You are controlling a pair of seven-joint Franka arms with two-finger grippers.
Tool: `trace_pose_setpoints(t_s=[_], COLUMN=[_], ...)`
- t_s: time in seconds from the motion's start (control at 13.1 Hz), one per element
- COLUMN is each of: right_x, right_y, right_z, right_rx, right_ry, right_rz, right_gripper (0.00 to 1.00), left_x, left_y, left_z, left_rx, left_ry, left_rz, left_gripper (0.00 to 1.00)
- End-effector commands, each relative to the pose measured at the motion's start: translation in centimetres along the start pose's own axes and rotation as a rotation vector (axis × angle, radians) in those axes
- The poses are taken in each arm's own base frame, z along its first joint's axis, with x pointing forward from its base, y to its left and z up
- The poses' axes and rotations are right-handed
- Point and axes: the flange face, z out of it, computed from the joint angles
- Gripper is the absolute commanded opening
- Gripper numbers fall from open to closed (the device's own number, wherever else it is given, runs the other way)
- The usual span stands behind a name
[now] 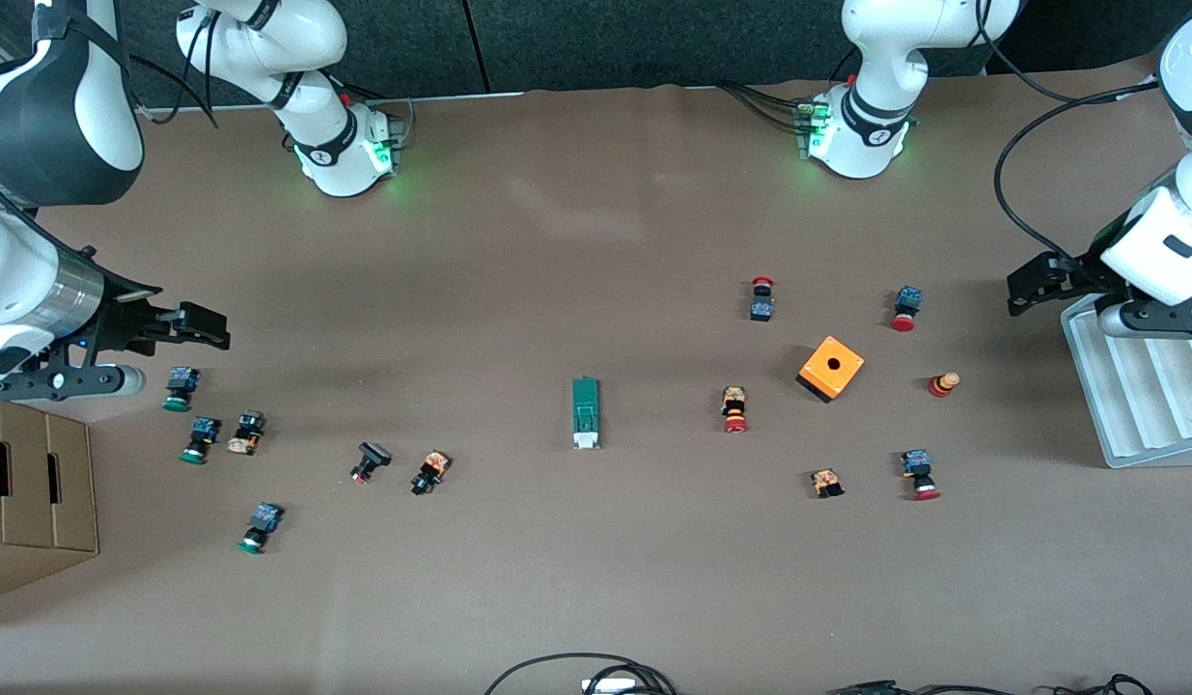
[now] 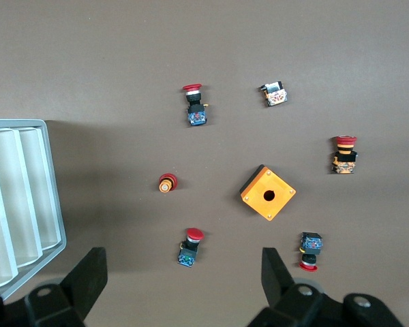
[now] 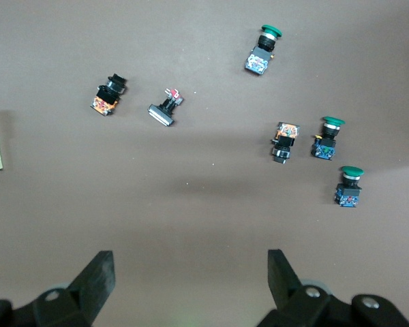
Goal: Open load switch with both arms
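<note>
Centrally, the load switch [image 1: 586, 413] is laid flat on the table [image 1: 596, 579], untouched. The left gripper [image 1: 1039, 282], at frame right, is spread wide and empty; the right gripper [image 1: 185, 333], at frame left, likewise.

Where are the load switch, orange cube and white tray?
load switch [image 1: 585, 411]: front view, green body.
orange cube [image 2: 268, 193]: left wrist view, top face beside the hole.
white tray [image 2: 53, 204]: left wrist view, rim.

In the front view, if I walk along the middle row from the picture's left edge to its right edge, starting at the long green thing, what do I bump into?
Load switch → red-capped button lying flat → orange cube with a hole → small upright red-and-yellow button → grey ridged tray.
</note>
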Motion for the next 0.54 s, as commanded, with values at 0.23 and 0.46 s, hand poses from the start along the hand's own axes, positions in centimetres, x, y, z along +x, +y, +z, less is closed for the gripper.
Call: trace_pose_setpoints(t_s=[0.23,0.46], right_x=[-0.02,0.16], right_y=[0.30,0.40], right_z=[-0.70,-0.75], right_rx=[-0.002,-0.004], right_ry=[0.000,0.007], right_rz=[-0.001,0.002], right_gripper=[1.00,1.00], left_x=[0.20,0.15], left_y=[0.19,0.18], left_z=[-0.53,-0.54], left_rx=[0.009,0.011], left_ry=[-0.009,-0.009], left_rz=[-0.010,-0.008], left_gripper=[1.00,1.00])
